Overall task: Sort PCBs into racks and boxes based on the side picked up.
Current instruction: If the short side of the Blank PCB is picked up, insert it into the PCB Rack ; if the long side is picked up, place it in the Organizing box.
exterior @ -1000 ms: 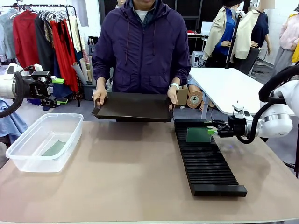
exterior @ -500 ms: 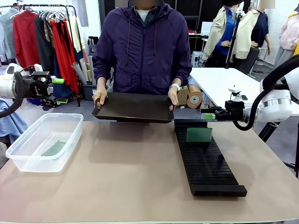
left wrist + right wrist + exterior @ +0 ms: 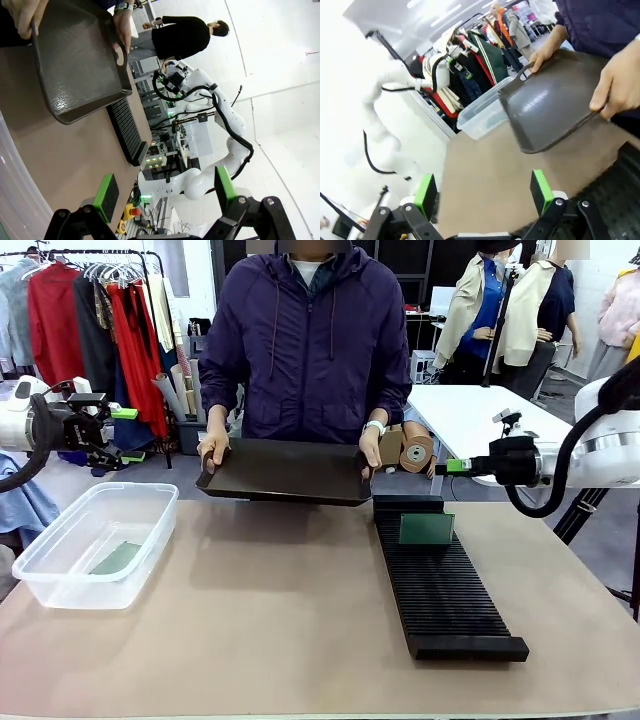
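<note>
One green PCB stands upright in a slot near the far end of the long black rack. Another PCB lies flat in the clear box at the left. My right gripper hovers open and empty above and to the right of the rack's far end; its wrist view shows green pads spread wide. My left gripper is open and empty off the table's left side, behind the box, with its pads apart.
A person at the far side holds a black tray with both hands, tilted just above the table edge. The tray lies ahead of my right gripper, the box beyond it. A white table stands behind at right.
My right gripper has risen away from the PCB, which stays standing in the rack. The left arm and the tray have not moved.
</note>
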Robot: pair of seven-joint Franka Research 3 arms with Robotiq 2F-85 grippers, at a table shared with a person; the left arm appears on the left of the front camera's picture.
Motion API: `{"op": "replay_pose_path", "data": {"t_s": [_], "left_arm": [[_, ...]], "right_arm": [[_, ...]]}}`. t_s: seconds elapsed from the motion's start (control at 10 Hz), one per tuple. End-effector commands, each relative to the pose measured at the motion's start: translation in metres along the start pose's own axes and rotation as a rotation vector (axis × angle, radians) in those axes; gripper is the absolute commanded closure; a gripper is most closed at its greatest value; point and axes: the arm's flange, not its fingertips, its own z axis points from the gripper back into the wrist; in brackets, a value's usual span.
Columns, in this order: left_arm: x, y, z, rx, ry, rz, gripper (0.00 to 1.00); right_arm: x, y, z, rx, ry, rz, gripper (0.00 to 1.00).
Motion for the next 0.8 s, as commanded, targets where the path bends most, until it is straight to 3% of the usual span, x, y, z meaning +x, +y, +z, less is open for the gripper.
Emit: {"op": "replay_pose_path", "data": {"t_s": [0.0, 0.5, 0.7], "left_arm": [[-0.001, -0.003, 0.001, 0.009, 0.0, 0.0, 0.0], [-0.001, -0.003, 0.001, 0.009, 0.0, 0.0, 0.0], [-0.001, -0.003, 0.001, 0.009, 0.0, 0.0, 0.0]], "right_arm": [[0.007, 0.038, -0.002, -0.024, 0.002, -0.171, 0.0], [0.017, 0.086, -0.001, -0.045, 0.005, -0.549, 0.0], [0.02, 0.095, -0.001, -0.016, 0.014, -0.62, 0.0]]}}
